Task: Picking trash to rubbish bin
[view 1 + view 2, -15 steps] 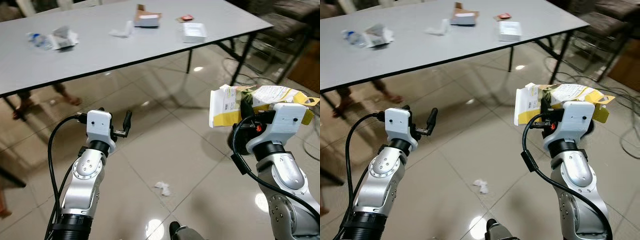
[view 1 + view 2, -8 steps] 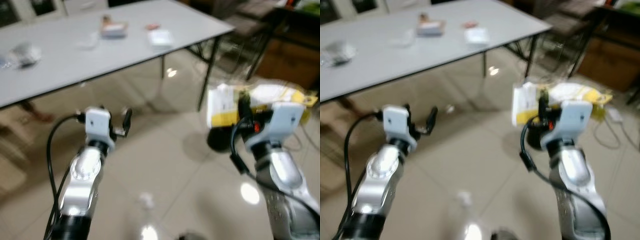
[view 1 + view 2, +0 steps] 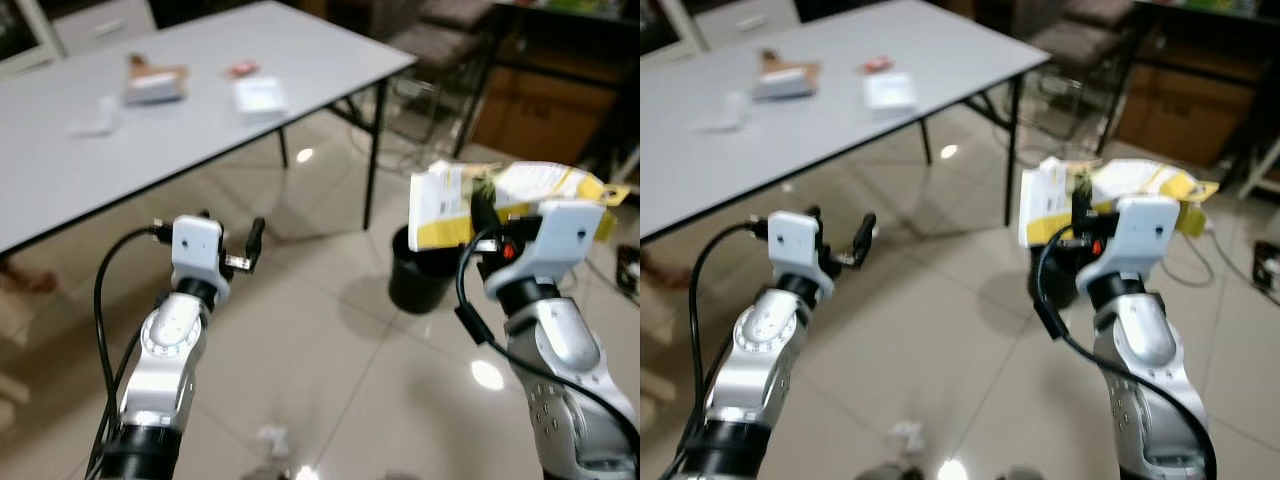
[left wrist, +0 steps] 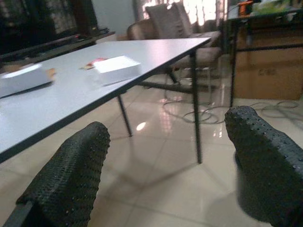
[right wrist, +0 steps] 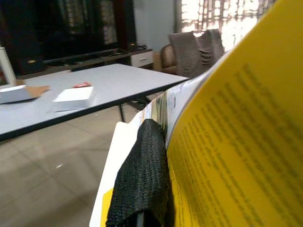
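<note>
Up in front of the robot's chest, the yellow and white carton [image 3: 500, 200] was pinched in the right hand [image 3: 487, 222]. One black finger [image 5: 142, 184] pressed flat against the carton's side. The carton was high in the air, and it looked a bit crushed at the top. Just behind and below it stood the black bin [image 3: 420, 280] on the shiny floor [image 3: 330, 360].

This looked like the carrying step: the trash was picked up and not yet dropped. Next, the robot would likely need to get the carton right over the bin's open top, then spread its fingers to let go. The carton was wide, so it could catch on the rim if it was not lined up well.

The left hand [image 3: 250, 250] hung out in front with nothing in it, its two fingers [image 4: 71, 175] spread apart.

More trash was waiting. A small white scrap [image 3: 270, 436] lay on the floor near the robot's feet. On the grey bench [image 3: 190, 130] sat a white box [image 3: 258, 96], a brown and white box [image 3: 152, 82], a small red thing [image 3: 240, 68] and a white crumpled bit [image 3: 95, 122].

Much of the bin was hidden behind the carton and the right arm, so its inside could not be seen. The head pictures were a little blurry, and the print on the carton was too fuzzy to read.
</note>
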`<state>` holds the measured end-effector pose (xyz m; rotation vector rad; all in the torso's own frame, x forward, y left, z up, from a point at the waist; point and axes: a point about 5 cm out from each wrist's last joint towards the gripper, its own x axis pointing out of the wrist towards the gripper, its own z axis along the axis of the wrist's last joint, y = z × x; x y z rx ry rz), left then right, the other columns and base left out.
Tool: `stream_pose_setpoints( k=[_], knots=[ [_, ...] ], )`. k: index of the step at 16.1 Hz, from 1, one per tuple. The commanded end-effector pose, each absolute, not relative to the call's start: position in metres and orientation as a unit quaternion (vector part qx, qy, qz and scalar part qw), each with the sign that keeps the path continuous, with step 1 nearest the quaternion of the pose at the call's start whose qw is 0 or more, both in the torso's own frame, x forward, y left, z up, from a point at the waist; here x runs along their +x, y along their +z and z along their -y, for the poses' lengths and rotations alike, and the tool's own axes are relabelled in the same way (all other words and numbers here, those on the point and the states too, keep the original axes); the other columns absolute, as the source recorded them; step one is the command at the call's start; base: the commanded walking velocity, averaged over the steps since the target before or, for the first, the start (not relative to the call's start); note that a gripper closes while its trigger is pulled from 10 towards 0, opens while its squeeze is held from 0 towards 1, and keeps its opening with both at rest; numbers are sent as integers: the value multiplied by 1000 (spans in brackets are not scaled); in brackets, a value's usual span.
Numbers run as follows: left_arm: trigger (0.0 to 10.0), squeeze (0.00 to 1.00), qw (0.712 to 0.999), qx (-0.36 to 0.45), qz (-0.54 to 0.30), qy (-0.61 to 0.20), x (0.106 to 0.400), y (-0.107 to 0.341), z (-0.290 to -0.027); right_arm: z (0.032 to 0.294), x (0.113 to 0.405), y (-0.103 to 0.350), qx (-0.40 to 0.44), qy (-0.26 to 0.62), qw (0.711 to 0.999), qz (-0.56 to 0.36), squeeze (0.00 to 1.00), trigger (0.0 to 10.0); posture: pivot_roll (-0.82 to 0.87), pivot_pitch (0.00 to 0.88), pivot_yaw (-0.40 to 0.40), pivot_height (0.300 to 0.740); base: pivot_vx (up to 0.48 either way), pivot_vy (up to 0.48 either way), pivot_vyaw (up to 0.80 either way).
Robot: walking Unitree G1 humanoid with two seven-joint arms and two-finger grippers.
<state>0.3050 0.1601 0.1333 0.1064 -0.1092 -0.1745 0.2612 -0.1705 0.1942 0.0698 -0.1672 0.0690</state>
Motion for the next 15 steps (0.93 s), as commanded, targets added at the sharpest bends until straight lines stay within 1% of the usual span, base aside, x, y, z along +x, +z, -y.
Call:
stream_pose_setpoints(
  k=[1,8,13,15],
  knots=[
    [10000,0,992,56,57,-96,305,134,-156,174,260,195,29,29,995,89,0,0,-107,90,25,740,349,0,0],
    [10000,0,991,60,58,-100,305,134,-155,173,260,195,30,30,995,88,0,0,-107,90,29,740,387,0,0],
    [10000,0,991,63,57,-101,304,133,-156,173,261,194,30,31,995,86,0,0,-105,93,30,740,480,0,0],
    [10000,0,991,64,57,-101,304,133,-156,172,261,194,30,31,996,84,0,0,-105,93,30,740,480,0,-703]
  ],
)
